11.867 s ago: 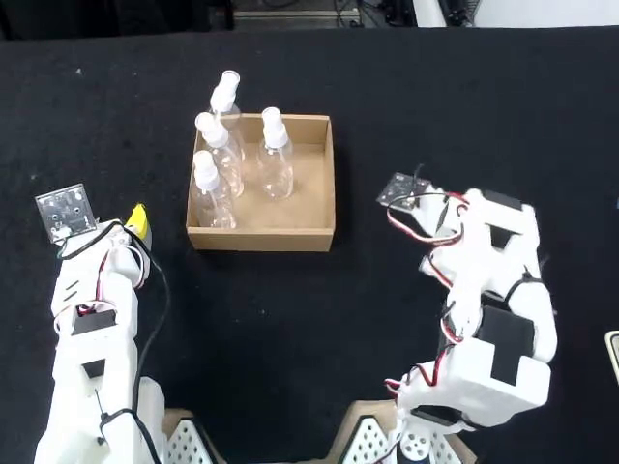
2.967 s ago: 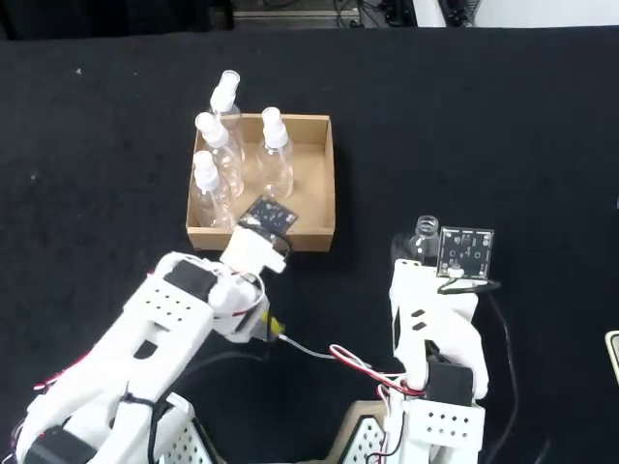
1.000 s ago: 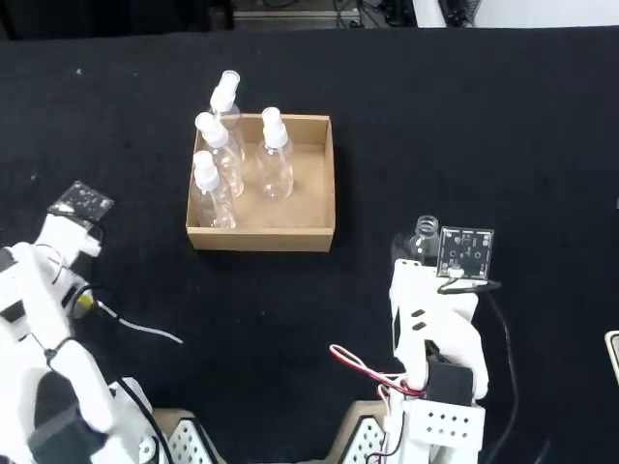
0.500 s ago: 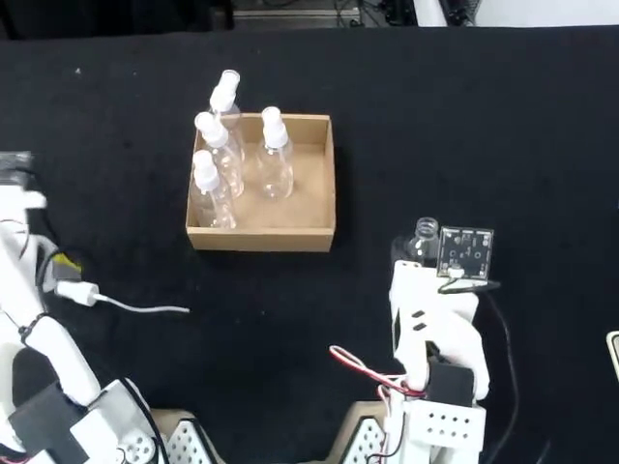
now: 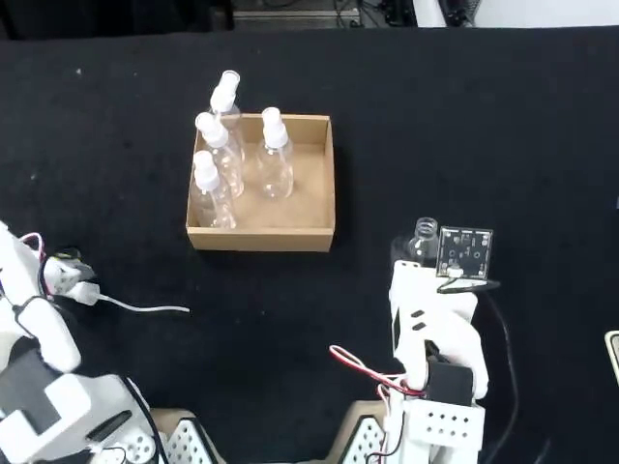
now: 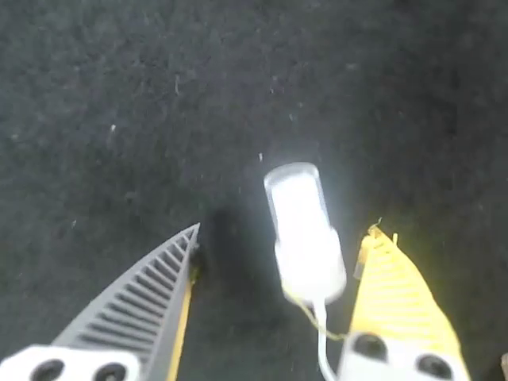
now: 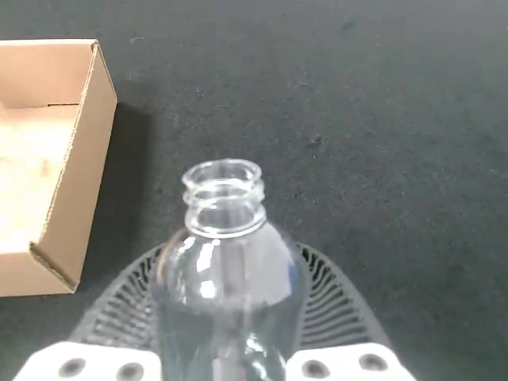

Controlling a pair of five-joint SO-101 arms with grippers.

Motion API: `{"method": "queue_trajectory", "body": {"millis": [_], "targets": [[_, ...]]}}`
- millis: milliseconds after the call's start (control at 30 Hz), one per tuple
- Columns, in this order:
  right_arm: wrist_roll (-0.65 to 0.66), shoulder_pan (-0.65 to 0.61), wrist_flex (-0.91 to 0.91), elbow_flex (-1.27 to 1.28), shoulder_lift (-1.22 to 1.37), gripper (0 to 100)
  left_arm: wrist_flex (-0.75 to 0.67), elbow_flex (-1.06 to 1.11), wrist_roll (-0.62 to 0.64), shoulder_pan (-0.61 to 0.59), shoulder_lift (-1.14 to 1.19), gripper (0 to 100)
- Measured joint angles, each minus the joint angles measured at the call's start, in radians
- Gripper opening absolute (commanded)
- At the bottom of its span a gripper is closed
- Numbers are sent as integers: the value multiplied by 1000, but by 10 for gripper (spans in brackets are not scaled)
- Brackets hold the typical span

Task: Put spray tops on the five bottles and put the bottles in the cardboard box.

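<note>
A clear bottle (image 5: 423, 232) with a bare neck stands upright right of the cardboard box (image 5: 314, 232). My right gripper (image 7: 232, 255) is shut on the bottle (image 7: 226, 238) around its body. Several bottles with white spray tops (image 5: 271, 145) stand in the box's left and back part. A loose white spray top (image 6: 304, 238) lies on the black table between the spread fingers of my open left gripper (image 6: 284, 232), close to the yellow finger (image 6: 397, 302). In the high view that spray top (image 5: 82, 290) is at the table's left front, its thin tube (image 5: 145, 309) trailing right.
The box's right half (image 5: 309, 184) holds one bottle. Black cloth covers the table (image 5: 464, 116). A pale object (image 5: 612, 353) pokes in at the right edge. The arm bases (image 5: 387, 440) stand at the front edge.
The left arm swung away from the box's front to the table's left front, taking the spray top and its tube along. The right arm rose and turned, then kept still with its bottle.
</note>
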Motion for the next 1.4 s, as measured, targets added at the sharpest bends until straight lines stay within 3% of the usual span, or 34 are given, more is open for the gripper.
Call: {"method": "queue_trajectory", "body": {"millis": [133, 533, 600, 800, 1067, 1233, 1400], "targets": [[0, 0, 0, 0, 0, 11, -52, 11, 20, 5, 29, 264], [0, 0, 0, 0, 0, 11, -75, 31, 28, 140, 48, 25], [0, 0, 0, 0, 0, 11, -75, 32, 20, 140, 48, 37], [0, 0, 0, 0, 0, 11, 34, -78, -178, 77, 55, 29], [0, 0, 0, 0, 0, 11, 129, -319, -651, -87, 66, 29], [0, 0, 0, 0, 0, 11, 296, -505, -657, -86, 25, 30], [0, 0, 0, 0, 0, 11, 402, -624, -588, 46, -178, 30]]}}
